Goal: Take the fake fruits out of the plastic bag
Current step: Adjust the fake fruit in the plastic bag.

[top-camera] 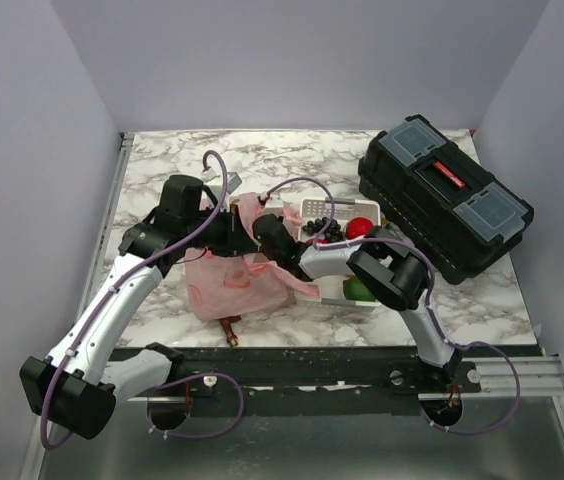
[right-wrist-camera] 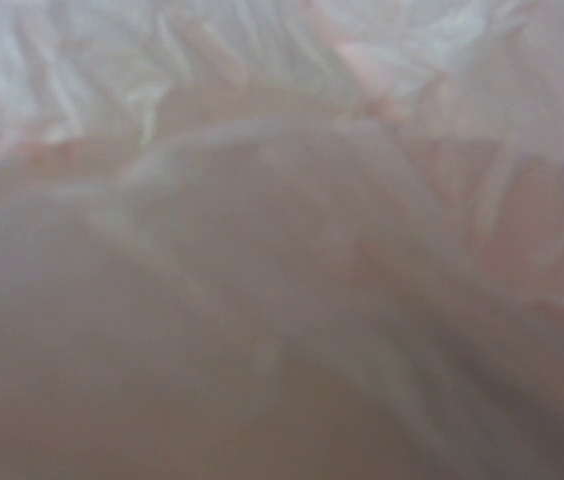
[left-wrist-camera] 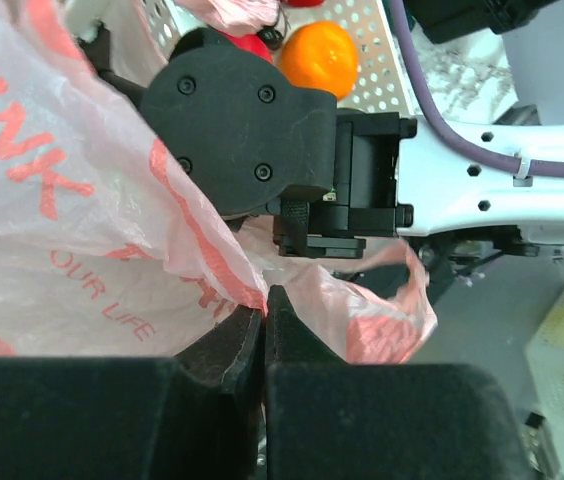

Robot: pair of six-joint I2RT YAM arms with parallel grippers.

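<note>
The pink plastic bag (top-camera: 232, 285) lies crumpled on the marble table, left of the white tray (top-camera: 322, 207). My left gripper (top-camera: 242, 228) is shut on the bag's upper edge; in the left wrist view its fingertips (left-wrist-camera: 264, 300) pinch the pink film (left-wrist-camera: 82, 230). My right gripper (top-camera: 267, 237) reaches left into the bag mouth with its fingers hidden; its wrist view shows only blurred pink film (right-wrist-camera: 282, 200). In the tray lie a black grape bunch (top-camera: 320, 230), a red apple (top-camera: 360, 228) and a green fruit (top-camera: 359, 290). An orange (left-wrist-camera: 322, 55) shows in the left wrist view.
A large black toolbox (top-camera: 444, 195) stands at the table's right back. The right arm's elbow (top-camera: 392, 270) hangs over the tray's near end. A small brown object (top-camera: 229, 328) lies by the front edge. Grey walls enclose the table.
</note>
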